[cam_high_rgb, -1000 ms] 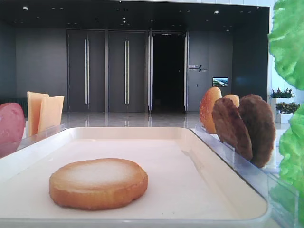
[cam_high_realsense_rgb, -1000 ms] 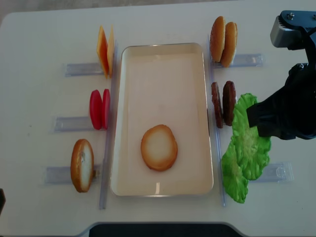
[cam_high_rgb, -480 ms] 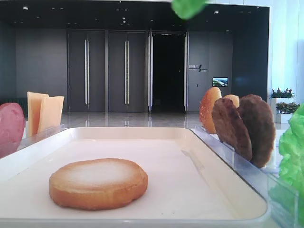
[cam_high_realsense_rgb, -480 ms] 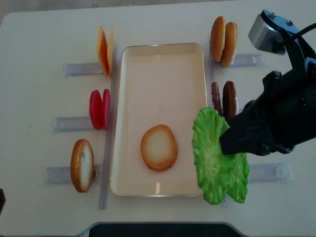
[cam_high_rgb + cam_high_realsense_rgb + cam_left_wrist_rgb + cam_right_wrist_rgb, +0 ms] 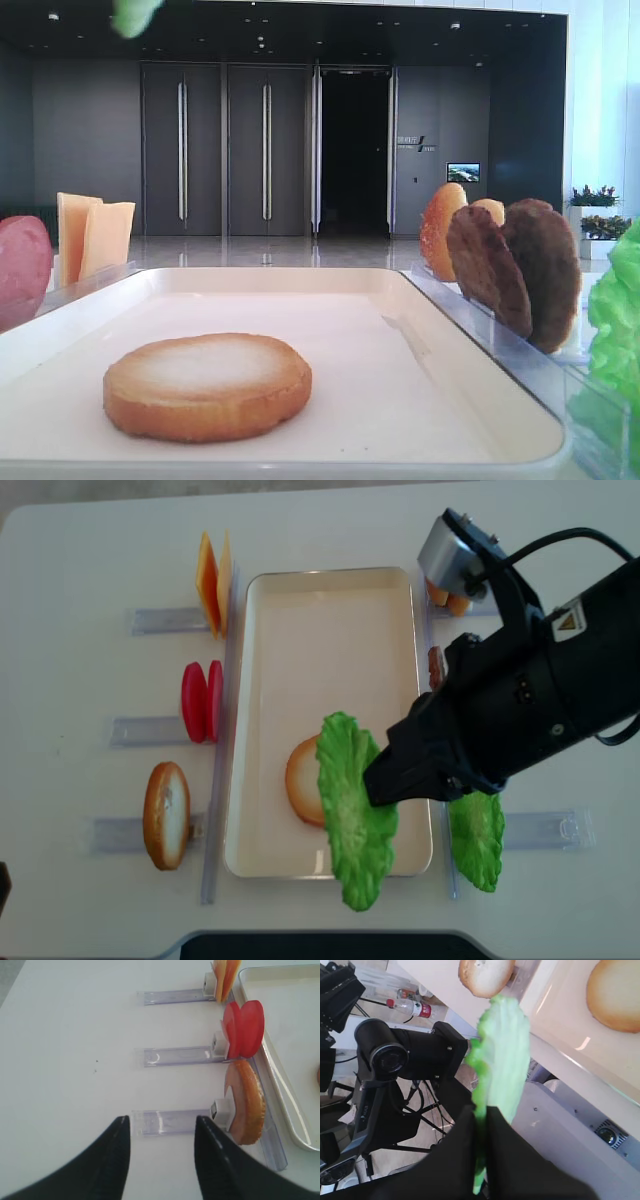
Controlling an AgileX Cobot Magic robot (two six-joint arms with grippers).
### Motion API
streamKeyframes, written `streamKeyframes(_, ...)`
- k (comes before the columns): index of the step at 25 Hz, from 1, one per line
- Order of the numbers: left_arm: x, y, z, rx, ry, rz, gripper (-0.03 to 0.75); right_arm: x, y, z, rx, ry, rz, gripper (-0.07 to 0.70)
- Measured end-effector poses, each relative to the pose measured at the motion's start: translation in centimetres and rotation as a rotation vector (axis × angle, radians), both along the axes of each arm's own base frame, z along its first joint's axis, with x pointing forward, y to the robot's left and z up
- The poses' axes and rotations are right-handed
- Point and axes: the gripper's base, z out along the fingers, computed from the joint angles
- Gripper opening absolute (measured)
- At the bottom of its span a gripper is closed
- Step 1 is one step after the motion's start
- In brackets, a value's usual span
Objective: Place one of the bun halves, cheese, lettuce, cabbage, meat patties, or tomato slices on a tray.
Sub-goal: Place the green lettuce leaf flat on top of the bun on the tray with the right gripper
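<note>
My right gripper (image 5: pixel 387 778) is shut on a bright green lettuce (image 5: pixel 355 815) leaf, which hangs above the near end of the cream tray (image 5: pixel 330 600). The leaf covers the right part of a bun half (image 5: pixel 300 778) lying flat on the tray. In the right wrist view the lettuce (image 5: pixel 502 1055) runs edge-on out of the gripper (image 5: pixel 481 1125). Another lettuce leaf (image 5: pixel 477 840) stays by the right holder. My left gripper (image 5: pixel 162 1127) hangs open and holds nothing, over the table left of an upright bun half (image 5: pixel 247 1110).
Left of the tray, clear holders carry cheese (image 5: pixel 211 580), tomato slices (image 5: pixel 201 701) and a bun half (image 5: pixel 166 813). On the right stand meat patties (image 5: pixel 520 265) and two more bun halves (image 5: pixel 443 228), largely hidden under my right arm in the overhead view.
My right gripper has carried the lettuce leaf leftward from beside the right holder, across the tray's right rim, to above the bun half.
</note>
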Motion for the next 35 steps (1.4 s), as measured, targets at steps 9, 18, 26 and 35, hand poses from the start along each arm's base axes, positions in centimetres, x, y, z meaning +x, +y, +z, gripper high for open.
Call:
streamKeyframes(9,0.0,0.0,0.0,0.0,0.0,0.0,0.327,3.2,2.9,-4.7,-0.045,0.06,0.006,0.039)
streamKeyframes(18,0.0,0.0,0.0,0.0,0.0,0.0,0.327,5.4,5.1,-8.3,0.001,0.097,-0.006,0.039)
streamKeyframes(26,0.0,0.0,0.0,0.0,0.0,0.0,0.327,6.6,6.0,-10.0,0.03,0.09,-0.04,0.039)
streamKeyframes(35,0.0,0.0,0.0,0.0,0.0,0.0,0.327,7.5,6.7,-11.9,0.04,0.092,-0.055,0.039)
